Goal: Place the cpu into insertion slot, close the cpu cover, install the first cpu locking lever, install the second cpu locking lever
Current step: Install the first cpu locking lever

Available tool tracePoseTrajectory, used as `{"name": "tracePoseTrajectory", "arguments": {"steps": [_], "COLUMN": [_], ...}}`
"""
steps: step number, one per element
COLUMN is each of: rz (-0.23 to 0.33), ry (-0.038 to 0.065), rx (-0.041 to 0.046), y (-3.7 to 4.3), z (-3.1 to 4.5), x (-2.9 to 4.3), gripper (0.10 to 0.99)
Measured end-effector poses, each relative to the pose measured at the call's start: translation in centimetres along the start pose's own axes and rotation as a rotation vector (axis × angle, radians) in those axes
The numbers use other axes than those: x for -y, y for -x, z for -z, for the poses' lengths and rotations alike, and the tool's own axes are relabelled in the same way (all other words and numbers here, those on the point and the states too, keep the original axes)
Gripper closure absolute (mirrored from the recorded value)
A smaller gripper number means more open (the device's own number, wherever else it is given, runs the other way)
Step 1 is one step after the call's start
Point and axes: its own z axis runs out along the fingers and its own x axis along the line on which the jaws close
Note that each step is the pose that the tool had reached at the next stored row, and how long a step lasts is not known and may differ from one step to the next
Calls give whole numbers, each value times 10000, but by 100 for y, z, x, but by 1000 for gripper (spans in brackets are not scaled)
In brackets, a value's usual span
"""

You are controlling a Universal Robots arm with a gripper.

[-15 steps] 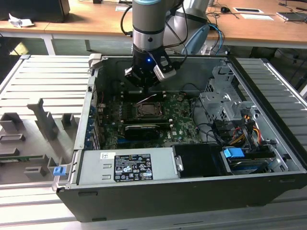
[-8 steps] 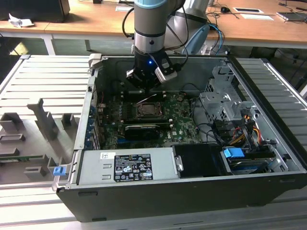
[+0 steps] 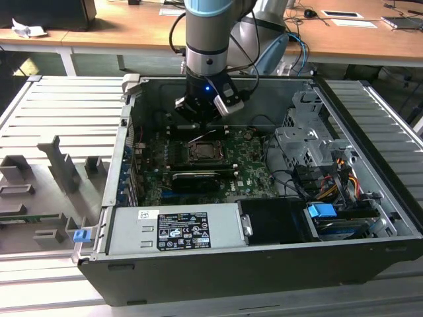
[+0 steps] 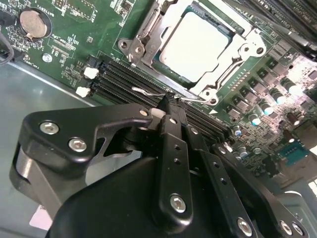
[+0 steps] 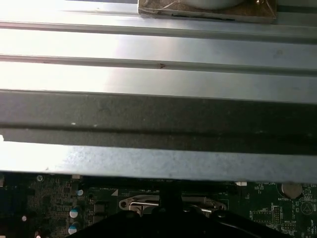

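**Inspector:** Setting first. An open computer case (image 3: 264,264) lies on a ribbed grey metal bench (image 3: 53,112), with a wooden desk (image 3: 132,26) behind it. Working across the exterior view from its left: moulded fixtures on the bench, then the green board (image 3: 248,165), then the drive cage and cable bundle (image 3: 330,178) at that view's right.

**Assessor:** And the task items?

**Inspector:** In the second wrist view the cpu (image 4: 195,42) sits seated in the insertion slot (image 4: 163,64), pale face up. The cpu cover (image 4: 223,74) lies down around it, window framing the chip. A thin wire locking lever (image 4: 151,90) runs along the socket edge nearest the tool.

**Assessor:** Tool state?

**Inspector:** The gripper (image 4: 167,101) has its fingers drawn together with no visible gap, tips right at that lever — whether they pinch the wire or merely press it, I cannot tell.

**Assessor:** Risks?

**Inspector:** My judgement only. The wire is thin and springy — it could slip off the tips and snap back. A lever missing its hook would leave the cover unclamped. The tips could also scrape the memory slots (image 4: 124,79) just beside the lever.
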Motion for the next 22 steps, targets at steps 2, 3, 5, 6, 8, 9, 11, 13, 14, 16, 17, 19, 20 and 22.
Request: {"name": "tracePoseTrajectory", "arguments": {"steps": [2, 3, 5, 6, 8, 9, 11, 13, 14, 16, 17, 19, 20, 22], "rz": [0, 0, 0, 0, -13, -13, -9, -12, -13, -8, -5, 5, 10, 21], "ry": [12, 14, 15, 16, 19, 19, 19, 20, 19, 21, 20, 21, 24, 24], "rx": [0, -1, 0, 1, 1, 2, 2, 2, 2, 2, 1, -1, 1, -2], "y": [14, 22, 33, 42, 46, 47, 55, 56, 56, 62, 64, 75, 79, 104], "z": [-10, -14, -21, -26, -27, -27, -27, -28, -28, -34, -35, -38, -43, -62], "x": [1, 0, -5, -6, -5, -6, -5, -5, -5, -5, -4, -3, -3, -1], "gripper": [980, 980, 980, 980, 980, 980, 980, 980, 980, 980, 980, 980, 980, 980]}}
